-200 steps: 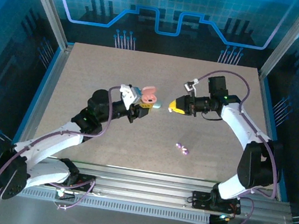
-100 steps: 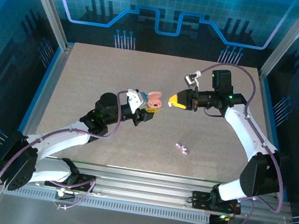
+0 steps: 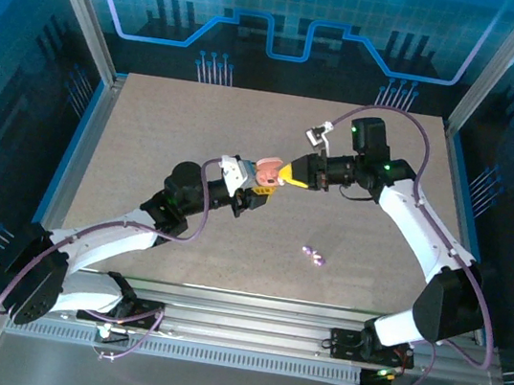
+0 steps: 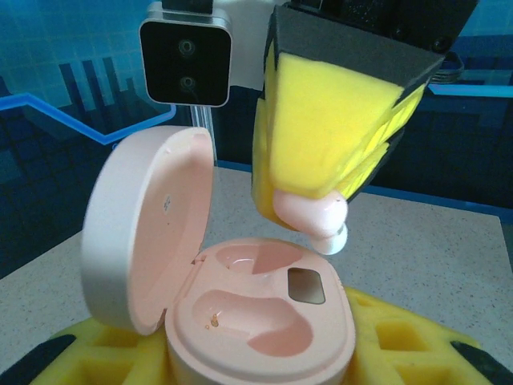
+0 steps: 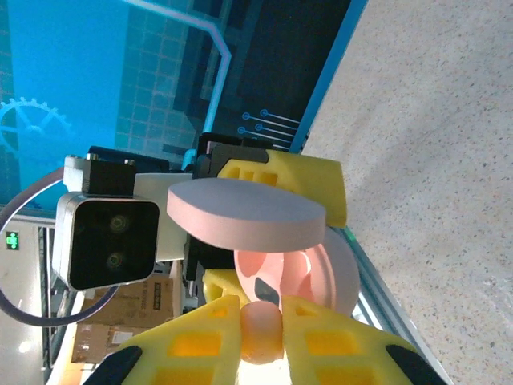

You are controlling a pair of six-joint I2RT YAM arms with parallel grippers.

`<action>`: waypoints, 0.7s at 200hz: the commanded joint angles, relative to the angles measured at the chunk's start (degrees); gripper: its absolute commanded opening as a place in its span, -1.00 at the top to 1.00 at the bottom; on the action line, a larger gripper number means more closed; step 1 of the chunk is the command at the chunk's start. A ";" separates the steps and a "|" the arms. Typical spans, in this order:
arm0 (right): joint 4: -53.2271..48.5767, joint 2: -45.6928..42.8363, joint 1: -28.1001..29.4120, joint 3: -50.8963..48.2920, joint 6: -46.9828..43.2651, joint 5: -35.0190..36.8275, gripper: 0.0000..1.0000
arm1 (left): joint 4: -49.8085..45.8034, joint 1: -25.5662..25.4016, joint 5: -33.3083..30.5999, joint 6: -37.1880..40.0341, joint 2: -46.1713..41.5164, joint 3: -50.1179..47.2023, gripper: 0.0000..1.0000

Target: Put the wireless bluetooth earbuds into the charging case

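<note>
The pink charging case (image 4: 264, 321) stands open, its lid (image 4: 148, 233) tipped up to the left and both slots empty. My left gripper (image 4: 264, 357) is shut on the case's base, and in the top view the case (image 3: 267, 171) is held above the table's middle. Clamped in my shut right gripper (image 5: 260, 321) is a pink earbud (image 5: 260, 330). In the left wrist view that earbud (image 4: 317, 216) hangs, white tip down, just above the case's far slot without touching it. The right gripper (image 3: 289, 174) meets the case from the right.
Two small lilac earbuds (image 3: 313, 254) lie on the speckled table (image 3: 149, 138), near and to the right of the grippers. Metal frame posts and blue panels border the table at the back, left and right.
The right gripper has moved left with the pink earbud until it sits over the case. The left arm has carried the open case slightly right to meet it.
</note>
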 commanded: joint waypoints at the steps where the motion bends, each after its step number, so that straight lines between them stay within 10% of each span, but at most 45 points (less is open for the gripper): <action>1: 0.57 -0.75 0.52 2.69 0.52 0.90 0.67 | 1.88 -0.47 2.14 0.50 0.14 0.28 0.26; 140: -2.27 0.66 1.23 3.07 -1.84 3.15 0.65 | 1.64 -0.53 3.38 -1.21 0.62 2.22 0.26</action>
